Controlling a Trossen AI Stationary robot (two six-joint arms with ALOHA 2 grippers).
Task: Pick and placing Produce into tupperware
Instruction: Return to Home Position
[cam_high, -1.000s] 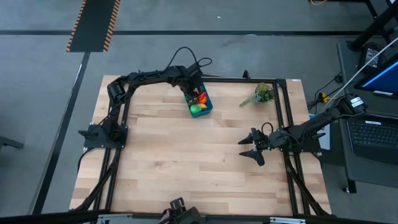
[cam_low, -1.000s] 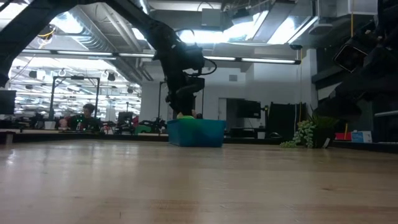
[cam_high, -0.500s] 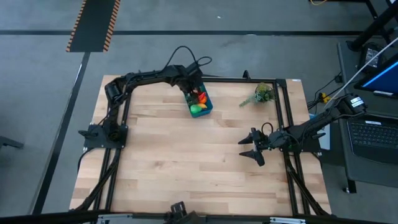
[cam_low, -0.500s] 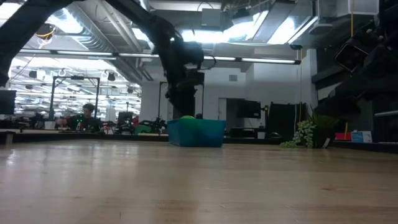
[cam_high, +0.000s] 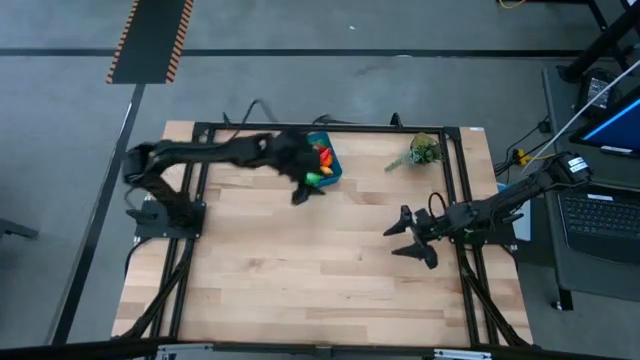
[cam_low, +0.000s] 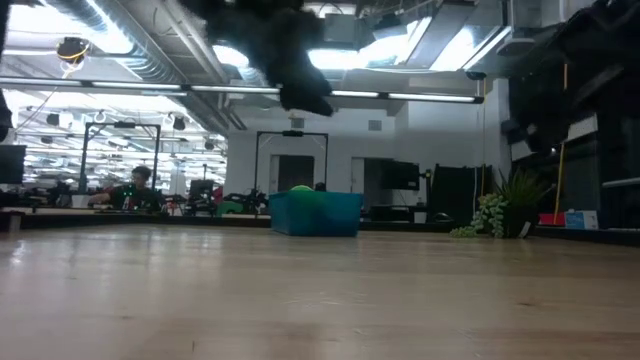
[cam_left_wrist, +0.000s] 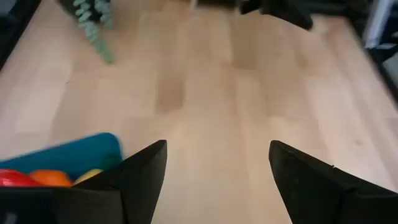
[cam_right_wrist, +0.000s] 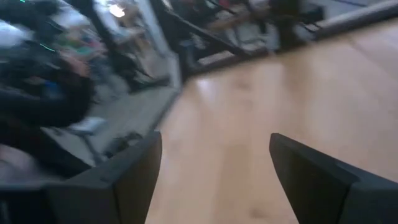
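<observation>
Wooden counter (cam_high: 300, 270) carried the teal tub (cam_high: 337, 170) at its twelve o'clock edge, with toy produce (cam_high: 322, 158) piled inside. Left tool (cam_high: 300, 192) hovered at the tub's seven o'clock, fingers wide and empty. Right tool (cam_high: 403, 240) waited near four o'clock, also wide.

My left arm (cam_low: 285, 45) hangs blurred high over the wooden table (cam_low: 300, 300). Far back sits the blue tub (cam_low: 330, 216), something green (cam_low: 300, 189) showing above its rim, with a leafy plant (cam_low: 492, 215) well apart.
</observation>
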